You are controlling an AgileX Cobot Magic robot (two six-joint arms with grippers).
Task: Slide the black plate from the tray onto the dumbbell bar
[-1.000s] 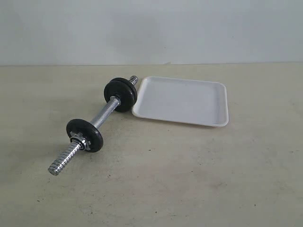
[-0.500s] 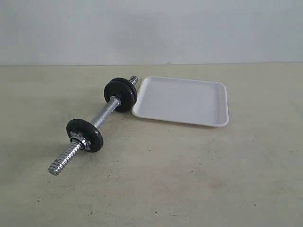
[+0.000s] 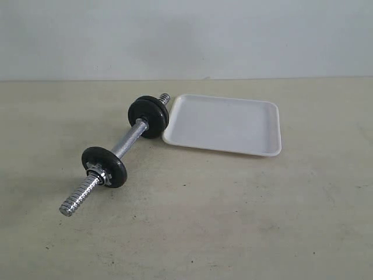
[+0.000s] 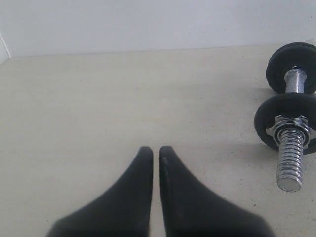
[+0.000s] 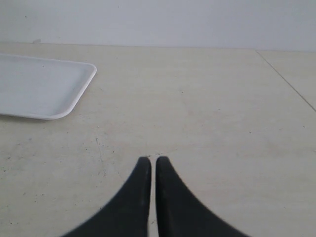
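table (image 3: 233,221) unchanged over the last second. tray (image 3: 224,123) lies bare; dumbbell bar (image 3: 129,138) beside it carries every disc, so the black plate (image 3: 152,115) is probably at its tray end: task looks finished. left gripper (image 4: 155,150) and right gripper (image 5: 153,160) pinched closed, empty.

Quick headcount from where I'm standing: one dumbbell bar (image 3: 125,143) and one white tray (image 3: 224,123). Black plates (image 3: 104,166) — three, I think. There's a single one toward the front edge of the desk (image 3: 233,221), and what looks like two pressed together toward the back edge, though that's hard to be sure of. One collar nut (image 4: 274,129) showing. Two grippers — left gripper (image 4: 155,150), right gripper (image 5: 153,160).
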